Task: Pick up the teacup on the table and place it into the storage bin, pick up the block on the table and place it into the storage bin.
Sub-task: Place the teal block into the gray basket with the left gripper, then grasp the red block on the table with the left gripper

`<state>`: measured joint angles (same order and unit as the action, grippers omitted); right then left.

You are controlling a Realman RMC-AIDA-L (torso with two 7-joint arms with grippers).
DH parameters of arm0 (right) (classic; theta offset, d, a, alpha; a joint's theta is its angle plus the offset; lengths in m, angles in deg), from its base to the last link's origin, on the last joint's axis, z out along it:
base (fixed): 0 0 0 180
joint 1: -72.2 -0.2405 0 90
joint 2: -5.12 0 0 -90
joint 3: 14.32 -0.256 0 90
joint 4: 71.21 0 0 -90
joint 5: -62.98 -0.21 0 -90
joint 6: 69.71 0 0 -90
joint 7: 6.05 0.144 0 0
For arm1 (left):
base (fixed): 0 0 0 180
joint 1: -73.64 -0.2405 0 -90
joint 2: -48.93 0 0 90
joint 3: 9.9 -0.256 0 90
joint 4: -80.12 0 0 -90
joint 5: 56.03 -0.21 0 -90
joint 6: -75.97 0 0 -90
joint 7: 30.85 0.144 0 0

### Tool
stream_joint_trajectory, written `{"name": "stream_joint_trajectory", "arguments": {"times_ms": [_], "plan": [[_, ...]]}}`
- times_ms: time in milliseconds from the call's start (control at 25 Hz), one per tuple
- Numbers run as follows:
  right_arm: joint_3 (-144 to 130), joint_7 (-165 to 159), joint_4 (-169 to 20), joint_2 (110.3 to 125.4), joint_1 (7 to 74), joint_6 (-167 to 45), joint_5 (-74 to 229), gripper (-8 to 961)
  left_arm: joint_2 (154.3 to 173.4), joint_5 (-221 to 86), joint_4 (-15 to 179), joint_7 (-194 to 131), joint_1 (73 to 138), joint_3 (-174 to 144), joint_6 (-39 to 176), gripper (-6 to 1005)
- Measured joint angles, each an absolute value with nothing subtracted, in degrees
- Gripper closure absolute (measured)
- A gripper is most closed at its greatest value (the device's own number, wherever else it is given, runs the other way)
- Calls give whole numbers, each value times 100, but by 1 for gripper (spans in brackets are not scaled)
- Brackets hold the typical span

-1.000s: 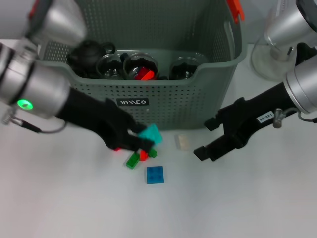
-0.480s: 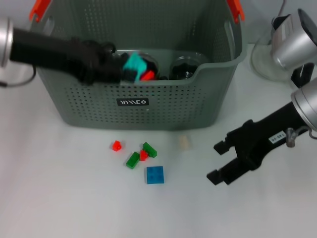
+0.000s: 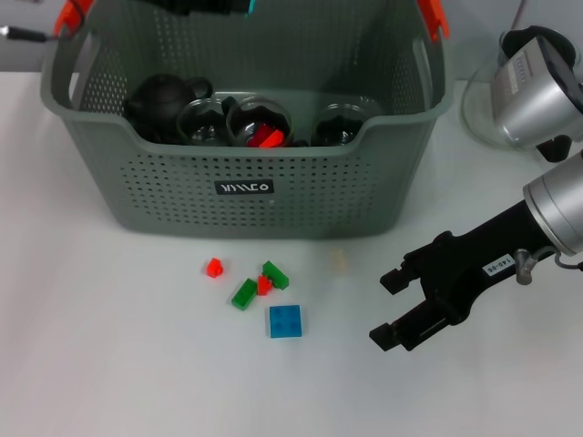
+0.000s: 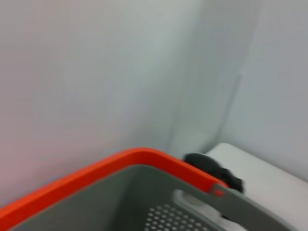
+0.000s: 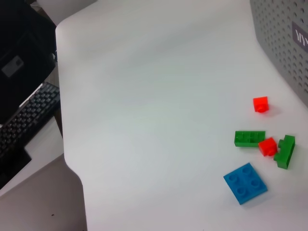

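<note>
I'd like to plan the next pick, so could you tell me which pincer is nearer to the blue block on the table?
Right. The right pincer hangs open just beside the blue block on the table. The left pincer is far off, above the storage bin.

I see a black label (image 3: 243, 188) with white lettering on the storage bin (image 3: 301, 205); unreadable. A white tag (image 3: 496, 269) on the right arm (image 3: 492, 255): illegible.

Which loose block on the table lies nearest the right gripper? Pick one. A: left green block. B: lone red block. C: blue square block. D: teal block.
C: the blue square block lies closest to the open right gripper, with the red and green blocks farther left.
</note>
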<state>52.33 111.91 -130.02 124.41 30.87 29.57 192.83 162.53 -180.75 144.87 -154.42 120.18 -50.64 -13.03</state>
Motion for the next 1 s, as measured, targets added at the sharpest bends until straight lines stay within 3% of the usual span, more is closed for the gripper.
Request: {"name": "stream_joint_trajectory", "arguments": {"times_ms": [400, 840, 1000], "plan": [[5170, 11198, -12994, 12447, 3111, 2962, 19288, 25, 16358, -18543, 14270, -15901, 12182, -5882, -127, 589], [5168, 11189, -12992, 12448, 3092, 2957, 19277, 24, 16493, -18665, 14885, -16062, 12091, -5957, -114, 350], [5164, 11189, -12992, 12456, 3082, 2953, 19272, 24, 16644, -18481, 15734, -16074, 11779, -5948, -780, 205]]}}
